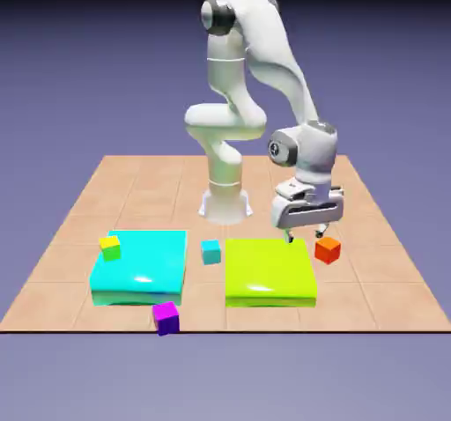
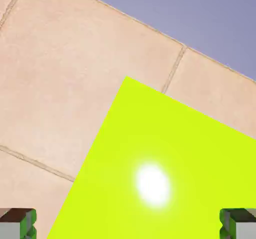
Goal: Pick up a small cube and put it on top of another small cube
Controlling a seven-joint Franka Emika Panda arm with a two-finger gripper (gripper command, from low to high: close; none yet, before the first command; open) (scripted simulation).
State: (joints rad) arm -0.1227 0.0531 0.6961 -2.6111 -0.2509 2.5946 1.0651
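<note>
The small orange-red cube (image 1: 328,250) rests on the table just off the far right corner of the lime slab (image 1: 269,271). My gripper (image 1: 306,232) hovers low over that corner, slightly to the exterior view's left of the cube and not touching it. Its jaws stand wide open with nothing between them. In the hand view the two fingertips (image 2: 18,224) sit at the bottom corners, the gripper (image 2: 128,227) looks down on the lime slab (image 2: 165,158), and the cube is out of frame.
A small teal cube (image 1: 210,251) lies between the lime slab and the cyan slab (image 1: 145,269). A small yellow-green cube (image 1: 109,247) sits on the cyan slab's far left corner. A magenta-purple cube (image 1: 166,317) stands near the table's front edge.
</note>
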